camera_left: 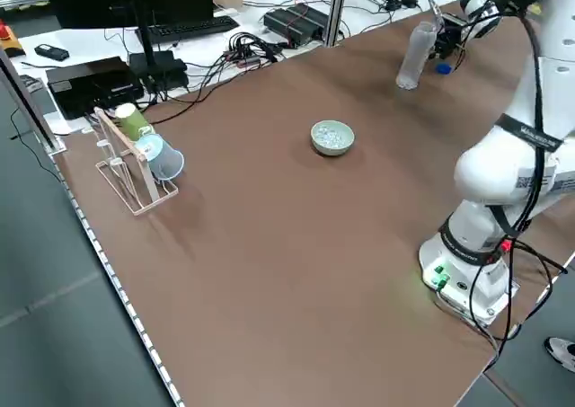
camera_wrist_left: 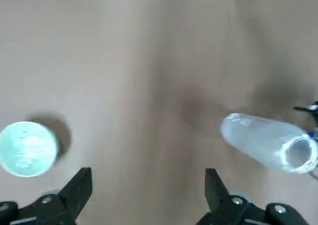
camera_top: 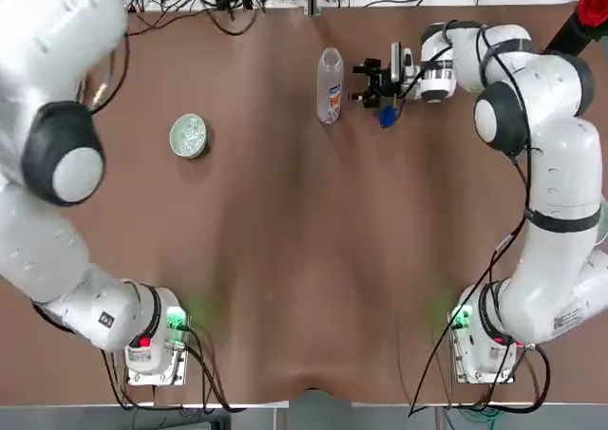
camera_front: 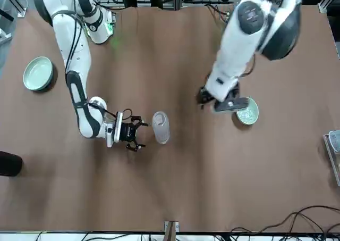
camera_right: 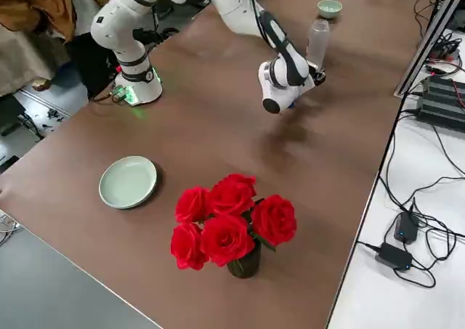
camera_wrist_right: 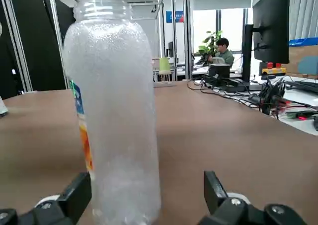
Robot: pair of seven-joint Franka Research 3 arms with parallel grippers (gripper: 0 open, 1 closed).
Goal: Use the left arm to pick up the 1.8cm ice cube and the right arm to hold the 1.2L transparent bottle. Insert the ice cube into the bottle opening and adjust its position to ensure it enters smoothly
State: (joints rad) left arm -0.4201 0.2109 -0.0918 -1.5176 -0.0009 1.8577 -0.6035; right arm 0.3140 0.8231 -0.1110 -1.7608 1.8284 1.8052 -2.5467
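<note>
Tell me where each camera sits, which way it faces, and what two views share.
Top: overhead, looks down; both arms, bottle, bowl.
Front: across the table, faces the robot; right gripper beside the bottle.
Left side: raised, diagonal; left arm base, cup rack.
Right side: raised, diagonal; roses, plate.
Left wrist: looks down past the open left gripper.
Right wrist: level, open fingers short of the bottle.
Shared: both wrist views show the bottle.
</note>
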